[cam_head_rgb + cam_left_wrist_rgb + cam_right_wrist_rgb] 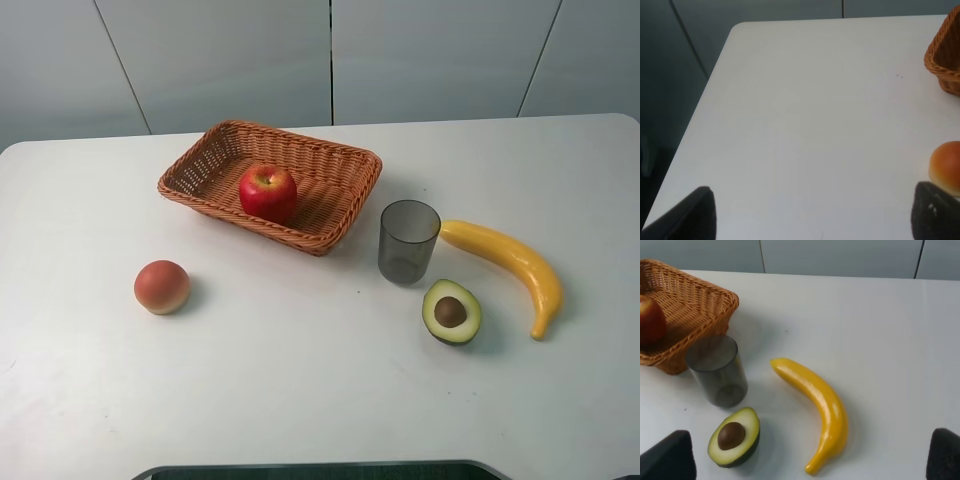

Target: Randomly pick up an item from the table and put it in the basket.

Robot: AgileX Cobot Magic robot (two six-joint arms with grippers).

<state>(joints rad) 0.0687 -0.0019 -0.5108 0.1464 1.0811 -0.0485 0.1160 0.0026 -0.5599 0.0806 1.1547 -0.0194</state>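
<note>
The red apple (267, 192) with a yellowish patch by its stem sits inside the orange-brown wicker basket (330, 165) at the back middle of the white table (300, 370). The right wrist view shows the apple's edge (650, 320) in the basket (695, 300). Neither arm shows in the high view. My left gripper (815, 215) is open and empty over bare table, with a basket corner (945, 60) far ahead. My right gripper (807, 460) is open and empty, hovering short of the fruit on the right side.
An orange-pink peach (162, 287) lies left of the middle and also shows in the left wrist view (946, 167). A grey translucent cup (408, 241), a halved avocado (451, 312) and a yellow banana (510, 265) lie to the right of the basket.
</note>
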